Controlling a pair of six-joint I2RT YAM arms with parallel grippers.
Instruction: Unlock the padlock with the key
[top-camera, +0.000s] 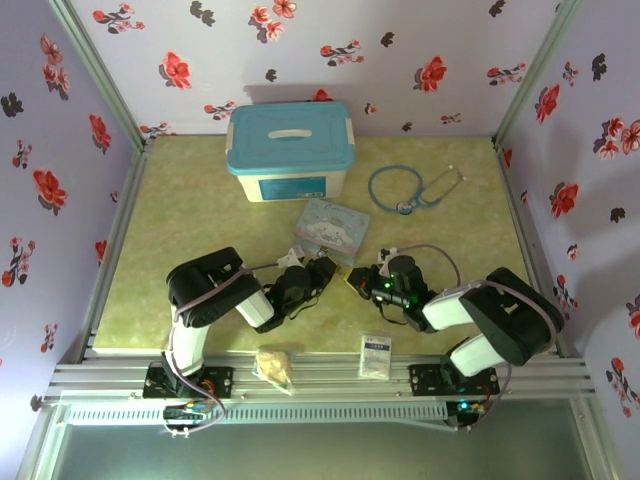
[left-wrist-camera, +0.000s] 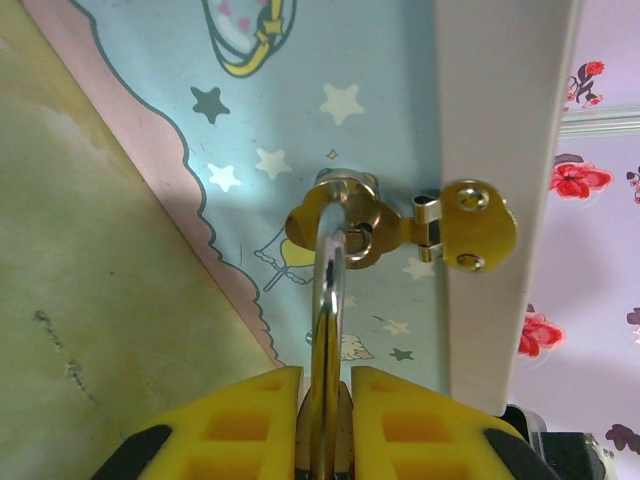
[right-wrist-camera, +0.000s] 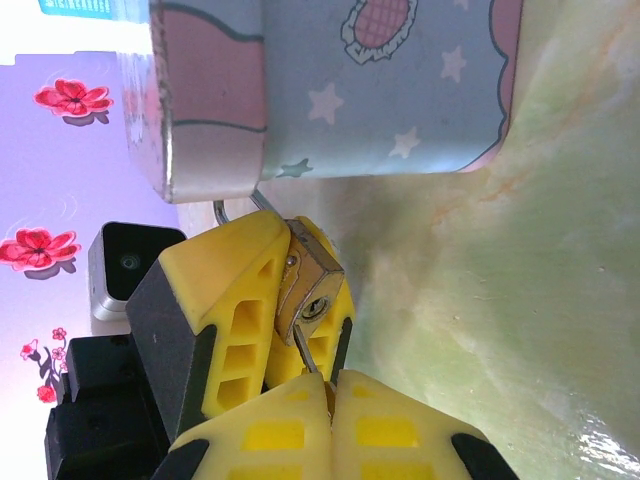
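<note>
The brass padlock (right-wrist-camera: 312, 285) is pinched between the yellow fingers (right-wrist-camera: 225, 300) of my left gripper (left-wrist-camera: 326, 385), which is shut on it. Its silvery shackle (left-wrist-camera: 328, 300) runs up through the brass hasp (left-wrist-camera: 470, 225) of the pastel tin (left-wrist-camera: 300, 90). My right gripper (right-wrist-camera: 328, 378) is shut on the key (right-wrist-camera: 305, 351). The key's thin dark blade points up, and its tip meets the padlock's bottom face at the edge of the keyhole. Whether the blade is inside I cannot tell. From above, the left gripper (top-camera: 325, 272) and the right gripper (top-camera: 358, 280) meet just in front of the tin (top-camera: 332, 228).
A white box with a blue lid (top-camera: 288, 150) stands at the back. A blue stethoscope (top-camera: 415, 188) lies to the right of it. A small white packet (top-camera: 376, 355) and a crumpled tan lump (top-camera: 274, 365) lie on the near rail.
</note>
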